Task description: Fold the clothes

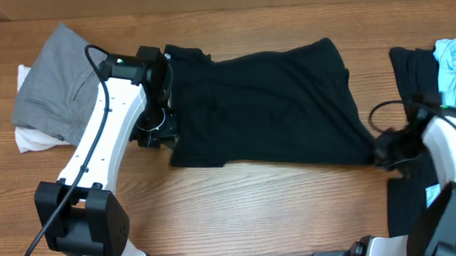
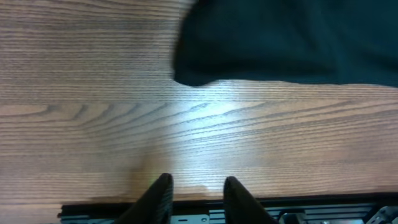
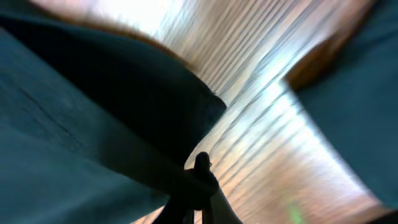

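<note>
The clothes in play are a black T-shirt [image 1: 265, 104] lying spread flat across the middle of the wooden table. My left gripper [image 1: 154, 134] hovers just off the shirt's lower left corner. In the left wrist view its gripper [image 2: 198, 179] is open over bare wood, nothing between the fingers, with the shirt's edge [image 2: 280, 37] farther ahead. My right gripper [image 1: 381, 149] is at the shirt's lower right corner. The right wrist view shows that gripper [image 3: 202, 171] shut on a pinched fold of the black fabric [image 3: 74, 124].
A grey garment [image 1: 55, 81] lies on a white cloth [image 1: 31, 139] at the far left. At the right edge are a black garment [image 1: 412, 68] and a light-blue one [image 1: 454, 67], with more black fabric [image 1: 406, 205] below them.
</note>
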Tool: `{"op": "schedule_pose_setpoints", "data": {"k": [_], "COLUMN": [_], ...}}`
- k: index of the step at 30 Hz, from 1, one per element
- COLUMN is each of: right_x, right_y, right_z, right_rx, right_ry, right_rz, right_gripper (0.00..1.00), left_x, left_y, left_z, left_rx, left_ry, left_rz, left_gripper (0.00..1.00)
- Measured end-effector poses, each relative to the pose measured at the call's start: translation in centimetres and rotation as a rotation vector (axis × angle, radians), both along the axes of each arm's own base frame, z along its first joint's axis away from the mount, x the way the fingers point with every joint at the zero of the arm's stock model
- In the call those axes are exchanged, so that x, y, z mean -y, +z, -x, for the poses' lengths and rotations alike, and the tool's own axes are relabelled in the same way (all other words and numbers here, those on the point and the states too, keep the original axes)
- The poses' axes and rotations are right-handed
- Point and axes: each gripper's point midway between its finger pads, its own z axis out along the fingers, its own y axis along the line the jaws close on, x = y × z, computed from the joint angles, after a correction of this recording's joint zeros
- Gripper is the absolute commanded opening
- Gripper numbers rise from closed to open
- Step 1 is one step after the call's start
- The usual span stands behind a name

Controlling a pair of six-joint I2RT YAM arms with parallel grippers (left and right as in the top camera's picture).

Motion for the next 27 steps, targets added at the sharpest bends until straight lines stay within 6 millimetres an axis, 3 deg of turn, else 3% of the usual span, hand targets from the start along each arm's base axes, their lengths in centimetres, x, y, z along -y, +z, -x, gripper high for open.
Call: {"op": "schedule_pose_setpoints", "data": {"k": [4,9,16,22,27], "right_x": [2.0,1.9,1.7,1.7,1.7], "right_y": [2.2,2.4,2.4,2.4,2.4], "right_z": [-0.9,-1.0,-1.2,-1.2,-1.3], "right_rx": [0.071,0.076,0.083,0.083,0.086], "right_ry": [-0.031,-0.018,-0.002,-0.002,-0.002], "right_rz": [0.051,0.051,0.053,0.054,0.055], "right_gripper": [0.04,0.04,0.04,0.04,0.04], "left_x": [0.5,2.3,4.0,3.3,2.6], "left_y": [-1.7,-6.0,-10.6,-11.9,-13.4], "left_z": [0.7,2.3,3.7,3.2,2.4], "left_rx": [-0.031,-0.074,-0.072,-0.027,0.035], "left_ry": [0.003,0.009,0.020,0.009,0.003], "left_rz": [0.027,0.121,0.233,0.194,0.152], "left_gripper": [0.53,0.60,0.53,0.56,0.51]}}
